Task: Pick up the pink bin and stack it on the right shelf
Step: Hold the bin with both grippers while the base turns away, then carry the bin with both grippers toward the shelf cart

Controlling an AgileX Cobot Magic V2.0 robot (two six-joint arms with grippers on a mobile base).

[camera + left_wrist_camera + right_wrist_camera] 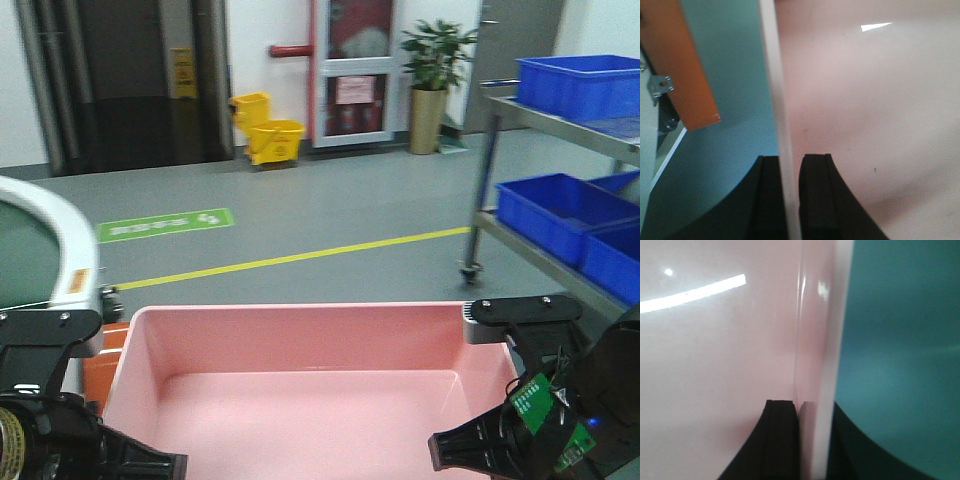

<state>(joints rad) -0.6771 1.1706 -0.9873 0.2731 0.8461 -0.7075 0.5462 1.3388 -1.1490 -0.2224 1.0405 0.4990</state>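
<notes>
Left gripper (790, 197) is clamped on the pink bin (865, 100): its wrist view shows one black finger (767, 200) outside the pale rim and the other inside, pressed close against the wall. Right gripper (812, 440) grasps the opposite side wall the same way, though only its inner finger (782, 440) is sharp; the outer one is a dark shape mostly hidden behind the rim. Both wrist views are very close and blurred, and show mostly smooth, glossy pink plastic with white light streaks beside teal-grey floor (900, 340). The left wrist view alone catches an orange panel (690, 65) beyond the bin, cut off at the frame's edge. The front view shows what the wrist views cannot: the pink bin (300, 345), wide, shallow and open-topped, low in the foreground between the two black arms, its near edge cut off by the frame, so what lies beneath it cannot be told. The right shelf (560, 122), of grey metal, stands well apart at the right edge, partly out of frame, carrying blue crates (555, 210) on its decks. A white-rimmed green conveyor ring (60, 225) curves in at the left. Farther back stand a yellow mop bucket (268, 130) and a potted plant (435, 60).
</notes>
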